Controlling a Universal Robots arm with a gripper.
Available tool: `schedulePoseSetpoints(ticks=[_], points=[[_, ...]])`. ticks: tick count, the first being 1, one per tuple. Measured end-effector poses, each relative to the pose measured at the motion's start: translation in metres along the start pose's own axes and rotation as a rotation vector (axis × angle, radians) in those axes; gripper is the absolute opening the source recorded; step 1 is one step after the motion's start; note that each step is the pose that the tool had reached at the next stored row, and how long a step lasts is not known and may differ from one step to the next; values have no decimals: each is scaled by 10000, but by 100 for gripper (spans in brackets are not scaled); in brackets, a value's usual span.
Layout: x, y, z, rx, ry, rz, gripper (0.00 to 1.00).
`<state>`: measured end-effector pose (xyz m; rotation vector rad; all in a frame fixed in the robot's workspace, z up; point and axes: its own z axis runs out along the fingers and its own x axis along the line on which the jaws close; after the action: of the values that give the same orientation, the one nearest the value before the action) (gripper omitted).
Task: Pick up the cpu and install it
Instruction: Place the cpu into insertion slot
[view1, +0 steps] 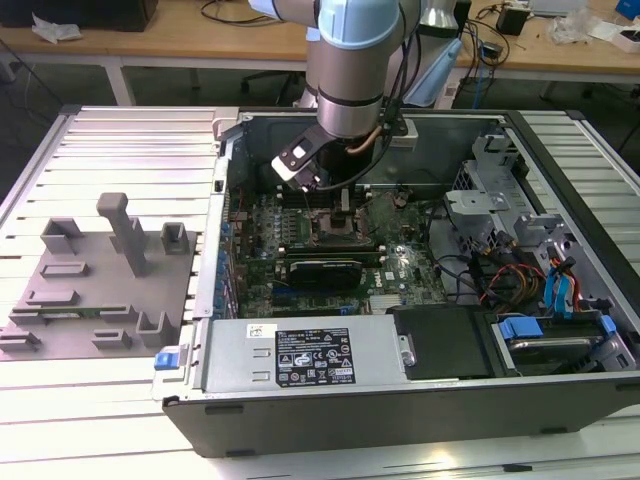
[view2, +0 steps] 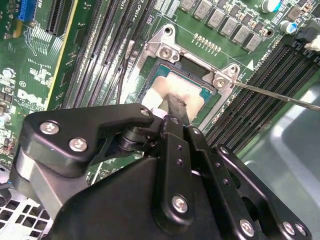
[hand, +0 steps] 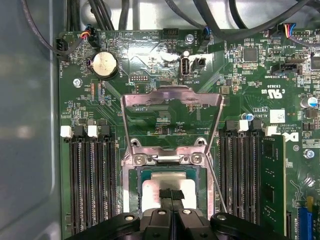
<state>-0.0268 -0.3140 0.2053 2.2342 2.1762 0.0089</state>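
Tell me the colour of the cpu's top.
The cpu top is silver-white, seen best in the first wrist view.

Overall light: bright and even, coming from overhead in the exterior view.
Glare: the table (view1: 90, 400) slats in front of the case (view1: 400, 405) bleach to white; the motherboard (hand: 165, 50) inside the case has a washed-out patch in the first wrist view.
Shadows: soft; the case's inside is dimmer than the table around it.
Cpu (hand: 150, 192): pale, nearly blown out in both wrist views.
Gripper (view2: 175, 107): dark, with small glints on its screws.
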Motion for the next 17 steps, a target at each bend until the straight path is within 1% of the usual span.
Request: schedulePoseSetpoints(ticks=[5,8,10,11,13,15,16,17], points=[[-2,-1,18,6,-9,0,11],[0,-1,22,1,-1,0,11],[0,-1,20,0,1,1,11],[3,1,4,-9,19,1,11],[0,0,-36,0,2,1,11],[-1,2,-87,0,2,1,11],[-2,3,-183,0,1,1,11],[-1,7,-312,0,-2,-1,11]])
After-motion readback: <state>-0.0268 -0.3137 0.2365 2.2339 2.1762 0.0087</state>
